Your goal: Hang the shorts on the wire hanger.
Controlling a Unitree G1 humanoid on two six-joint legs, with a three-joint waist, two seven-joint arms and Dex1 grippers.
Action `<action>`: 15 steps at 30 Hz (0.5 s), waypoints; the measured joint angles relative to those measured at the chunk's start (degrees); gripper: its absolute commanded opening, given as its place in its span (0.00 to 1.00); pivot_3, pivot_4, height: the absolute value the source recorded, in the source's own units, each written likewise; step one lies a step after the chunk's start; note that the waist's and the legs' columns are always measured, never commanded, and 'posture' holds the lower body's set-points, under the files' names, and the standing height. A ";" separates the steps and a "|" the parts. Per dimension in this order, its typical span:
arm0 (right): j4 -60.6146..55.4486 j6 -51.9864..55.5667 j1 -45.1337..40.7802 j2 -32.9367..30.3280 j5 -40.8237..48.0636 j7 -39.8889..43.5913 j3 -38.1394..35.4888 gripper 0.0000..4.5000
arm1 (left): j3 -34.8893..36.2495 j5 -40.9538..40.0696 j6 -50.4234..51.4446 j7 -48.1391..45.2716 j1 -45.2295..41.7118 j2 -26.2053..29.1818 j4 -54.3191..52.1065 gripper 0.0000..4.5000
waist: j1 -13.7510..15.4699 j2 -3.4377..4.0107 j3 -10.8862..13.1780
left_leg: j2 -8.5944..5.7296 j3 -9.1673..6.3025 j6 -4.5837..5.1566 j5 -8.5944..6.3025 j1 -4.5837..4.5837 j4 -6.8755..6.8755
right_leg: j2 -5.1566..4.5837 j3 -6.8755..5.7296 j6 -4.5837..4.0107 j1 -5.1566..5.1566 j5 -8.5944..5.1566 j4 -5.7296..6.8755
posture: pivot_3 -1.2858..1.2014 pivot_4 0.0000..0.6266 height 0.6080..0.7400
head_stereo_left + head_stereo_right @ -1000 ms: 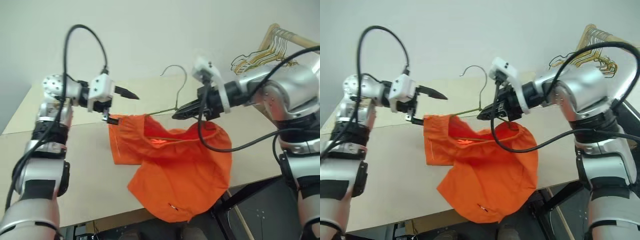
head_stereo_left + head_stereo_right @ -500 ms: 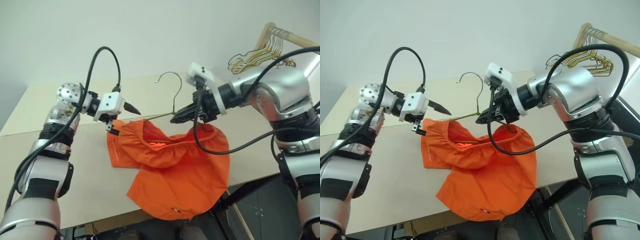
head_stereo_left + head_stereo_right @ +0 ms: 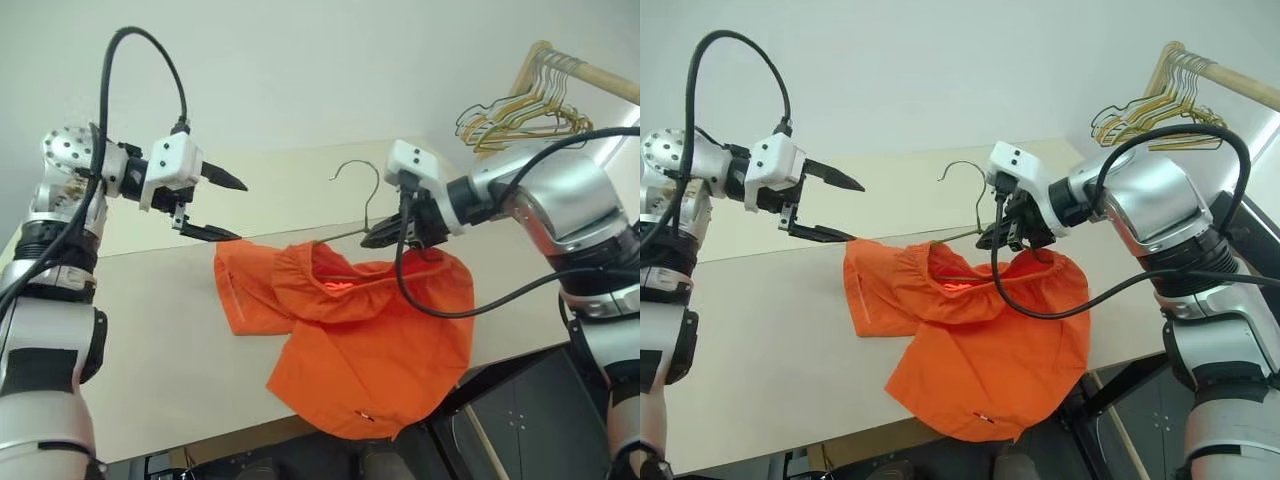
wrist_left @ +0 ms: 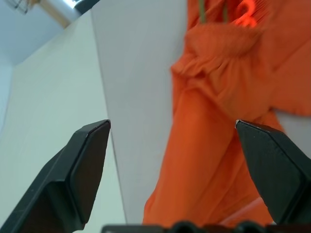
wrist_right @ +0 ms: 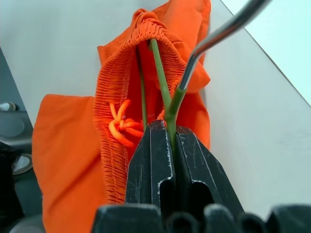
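Observation:
The bright orange shorts lie on the table with their lower part drooping over its front edge. The gathered waistband is lifted up around the wire hanger. The hanger's thin wire runs inside the waistband, and its hook rises above the cloth. My right gripper is shut on the hanger's wire just above the waistband. My left gripper is open and holds nothing. It hangs just left of the shorts' left corner, apart from the cloth. In the left wrist view, the shorts lie ahead of its spread fingers.
A bunch of gold-coloured wire hangers hangs on a wooden rail at the upper right. The beige table stretches to the left of the shorts. A dark cabinet stands below the table's front right corner.
My left gripper, still open, has drawn back to the left and upward from the waistband. My right gripper has shifted slightly to the right with the hanger.

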 measured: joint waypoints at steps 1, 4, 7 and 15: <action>0.18 -0.35 -0.06 0.26 -0.23 0.23 0.09 0.00 | -0.98 -0.31 0.33 -0.01 0.82 -1.15 -1.48 0.99 | 0.02 0.00 0.00 | -0.01 0.00 0.00 0.00 0.03 0.01 | 0.00 0.00 0.00 0.04 0.00 0.00 | 0.48 0.00 1.00; 0.49 -1.14 -0.98 1.06 -1.10 0.61 0.80 0.00 | -3.03 1.31 0.10 -0.01 2.25 -5.28 -2.54 0.99 | -0.07 0.00 0.00 | -0.08 0.02 -0.01 0.01 0.03 0.06 | 0.05 0.00 0.02 0.05 0.02 0.02 | 0.48 0.00 1.00; 0.63 -2.19 -2.09 1.05 -2.27 0.91 1.16 0.00 | -3.17 5.59 -1.40 0.39 1.82 -9.08 -0.05 0.99 | -0.21 0.01 0.01 | -0.10 0.04 -0.03 0.02 0.05 0.05 | 0.08 0.01 0.02 0.04 0.02 0.01 | 0.47 0.00 1.00; 0.74 -2.88 -3.87 0.78 -4.52 1.35 1.19 0.00 | -1.47 9.91 -1.82 0.09 1.06 -14.45 3.69 0.86 | -0.69 0.02 0.01 | -0.08 0.05 -0.03 0.02 0.04 0.05 | 0.08 0.02 0.02 0.04 0.02 -0.02 | 0.46 0.00 1.00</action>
